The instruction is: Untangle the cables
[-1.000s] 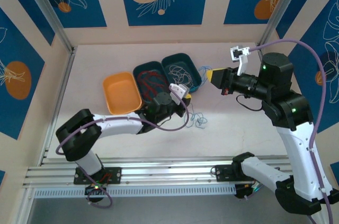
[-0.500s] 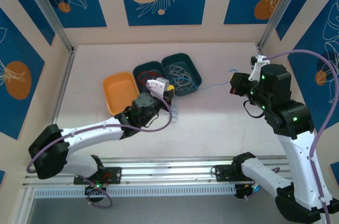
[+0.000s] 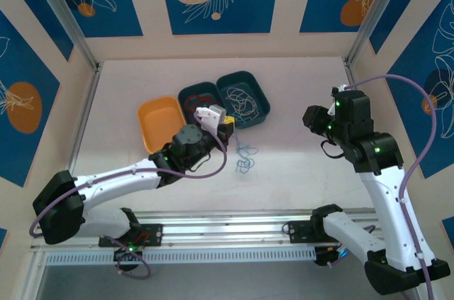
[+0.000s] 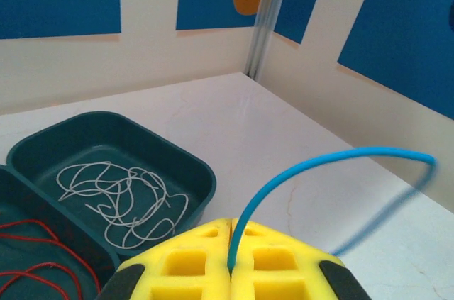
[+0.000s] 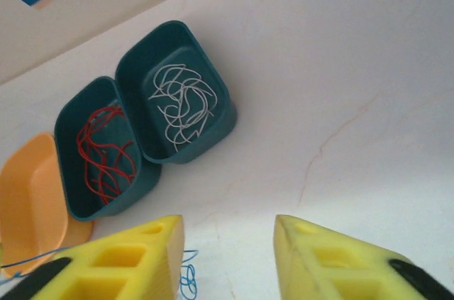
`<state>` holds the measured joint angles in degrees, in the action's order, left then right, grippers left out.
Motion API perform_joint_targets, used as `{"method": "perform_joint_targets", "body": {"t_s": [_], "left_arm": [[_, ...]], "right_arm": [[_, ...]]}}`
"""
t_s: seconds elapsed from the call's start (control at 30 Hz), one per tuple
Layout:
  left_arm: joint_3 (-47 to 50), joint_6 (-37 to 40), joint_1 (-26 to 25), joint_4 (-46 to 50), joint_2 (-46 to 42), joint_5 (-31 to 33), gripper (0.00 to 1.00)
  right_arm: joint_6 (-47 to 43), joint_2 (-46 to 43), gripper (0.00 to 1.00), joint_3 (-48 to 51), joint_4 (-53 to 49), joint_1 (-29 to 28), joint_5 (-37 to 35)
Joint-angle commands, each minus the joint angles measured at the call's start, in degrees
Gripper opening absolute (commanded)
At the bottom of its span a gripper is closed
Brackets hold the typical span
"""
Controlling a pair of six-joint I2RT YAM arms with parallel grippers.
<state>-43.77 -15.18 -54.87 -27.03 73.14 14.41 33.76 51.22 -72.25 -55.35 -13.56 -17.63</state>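
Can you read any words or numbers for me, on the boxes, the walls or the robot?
No text can be read anywhere here.
Wall panels: only leaf and circle drawings, no words.
Orange tray and teal trays: plain, no labels.
Robot arms: small green lights, no readable marking.

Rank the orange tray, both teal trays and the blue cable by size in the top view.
Orange tray, white-cable tray and red-cable tray look alike, the last partly hidden by the left arm.
Smallest: blue cable.
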Motion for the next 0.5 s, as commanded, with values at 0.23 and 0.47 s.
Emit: {"method": "perform_joint_targets", "body": {"t_s": [0.23,0.47], "left_arm": [[-1.8,-1.3,0.3,-3.8,-1.1,-6.7,0.0],[-3.4,-2.4,0.3,-2.0,-0.9,-5.2,0.0]], "right_arm": [[0.4,-0.7,0.42,16.0,15.4,2.4,19.1],[3.3,-3.1,0.41,32.2,30.1,-5.8,19.3]]}}
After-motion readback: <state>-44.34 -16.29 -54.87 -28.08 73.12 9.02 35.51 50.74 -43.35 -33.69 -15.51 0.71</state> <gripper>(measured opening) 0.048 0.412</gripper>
